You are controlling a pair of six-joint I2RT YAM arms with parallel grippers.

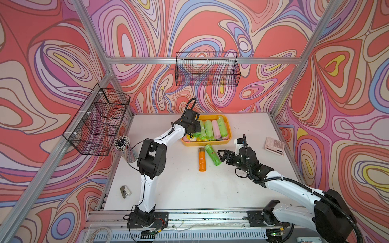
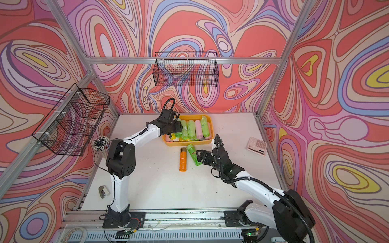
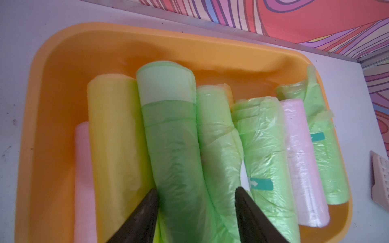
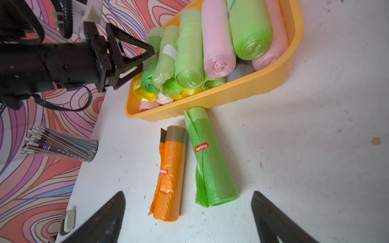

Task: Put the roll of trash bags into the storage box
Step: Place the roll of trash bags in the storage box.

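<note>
Jaws on both arms gape open; orange roll (image 4: 170,181) and green roll (image 4: 211,168) read "Sodolike".

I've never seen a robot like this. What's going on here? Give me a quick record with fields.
Storage box: orange-yellow tray holding green, pink and yellow rolls.
Left gripper: open above the box, straddling a green roll lying inside.
Outside the box: loose green roll and orange roll, side by side on the table.
Right gripper: open, near those two rolls.
Also there: calculator, cup of pencils.
</note>
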